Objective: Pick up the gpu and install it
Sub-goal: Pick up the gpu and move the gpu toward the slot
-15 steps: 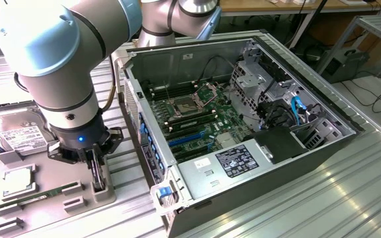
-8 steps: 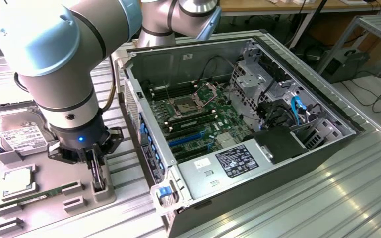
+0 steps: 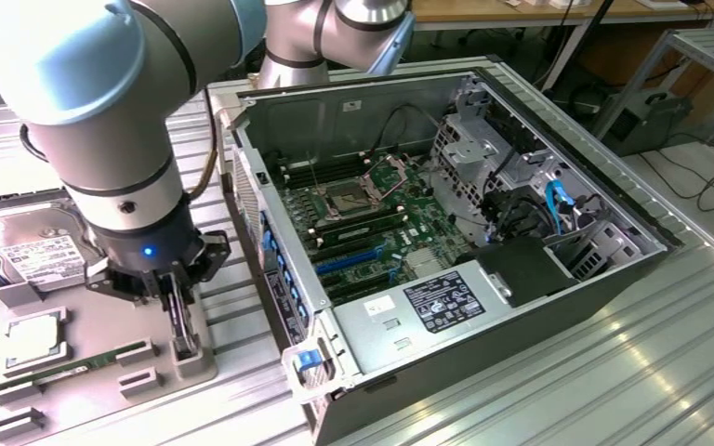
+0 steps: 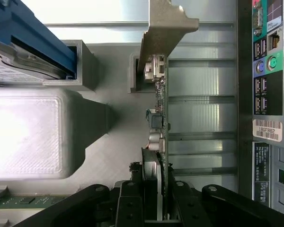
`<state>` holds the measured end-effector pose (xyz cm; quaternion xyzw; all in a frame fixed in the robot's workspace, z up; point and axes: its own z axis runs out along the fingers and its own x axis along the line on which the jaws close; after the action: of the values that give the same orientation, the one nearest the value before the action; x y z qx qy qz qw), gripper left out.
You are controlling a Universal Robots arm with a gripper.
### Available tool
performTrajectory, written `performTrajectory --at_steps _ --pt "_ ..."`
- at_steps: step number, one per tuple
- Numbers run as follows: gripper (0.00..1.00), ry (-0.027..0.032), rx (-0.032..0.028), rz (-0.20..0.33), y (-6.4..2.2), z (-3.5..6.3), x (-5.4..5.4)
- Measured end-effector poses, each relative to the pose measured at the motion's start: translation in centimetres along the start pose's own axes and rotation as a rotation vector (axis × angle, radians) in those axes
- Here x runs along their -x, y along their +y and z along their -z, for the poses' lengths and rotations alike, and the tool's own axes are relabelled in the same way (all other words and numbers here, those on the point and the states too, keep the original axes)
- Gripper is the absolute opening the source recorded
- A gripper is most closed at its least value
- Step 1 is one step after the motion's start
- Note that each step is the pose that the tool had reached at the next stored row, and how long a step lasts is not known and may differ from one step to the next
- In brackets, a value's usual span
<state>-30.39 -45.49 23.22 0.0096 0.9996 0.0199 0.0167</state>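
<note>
The gpu (image 3: 185, 327) stands on its edge in a slot of the grey parts holder (image 3: 146, 383), at the exterior view's left of the open computer case (image 3: 272, 243). My gripper (image 3: 174, 314) reaches straight down onto it. In the wrist view the gpu (image 4: 159, 109) shows edge-on, its pale metal bracket (image 4: 163, 28) at the far end. My gripper (image 4: 159, 210) has its black fingers (image 4: 132, 203) pressed against both faces of the card. The motherboard (image 3: 370, 218) with blue expansion slots (image 3: 347, 264) lies exposed inside the case.
A silver hard drive (image 3: 34, 251) sits at the back of the holder, with a square processor (image 3: 34, 336) and a green RAM stick (image 3: 74, 364) in front. The case's rear port panel (image 4: 269, 71) runs close beside the gpu. Ribbed metal table (image 3: 605, 353) surrounds everything.
</note>
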Motion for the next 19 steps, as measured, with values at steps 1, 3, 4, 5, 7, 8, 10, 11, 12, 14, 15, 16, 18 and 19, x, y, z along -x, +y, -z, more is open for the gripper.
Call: performTrajectory --at_steps 1,3,4,5,7,8,10,11,12,14,15,16,18,19 --pt "0.28 -0.0001 0.0000 0.000 0.02 0.43 0.0" --pt "0.28 -0.0001 0.0001 0.000 0.05 1.30 0.0" --pt "0.28 0.0000 0.0000 0.000 0.07 1.76 0.1" --pt "0.28 0.0001 -0.0001 0.000 0.09 2.19 0.1" --pt "0.28 0.0000 0.0000 0.000 0.12 3.07 0.1" --pt "0.28 0.0000 0.0000 0.000 0.14 3.55 0.1" --pt "0.28 -0.0001 0.0001 0.000 0.20 4.99 0.2" --pt "0.28 0.0000 0.0001 0.000 0.22 5.41 0.2" --pt "0.28 0.0000 0.0001 0.000 0.24 5.99 0.2" --pt "0.28 0.0000 0.0000 0.000 0.28 6.88 0.2" --pt "0.28 0.0000 0.0000 0.000 0.29 7.38 0.2" --pt "0.28 0.0000 0.0000 0.000 0.32 7.93 0.3" --pt "0.28 -0.0001 0.0001 0.000 0.35 8.81 0.3" --pt "0.28 0.0000 0.0000 0.000 0.37 9.29 0.3"
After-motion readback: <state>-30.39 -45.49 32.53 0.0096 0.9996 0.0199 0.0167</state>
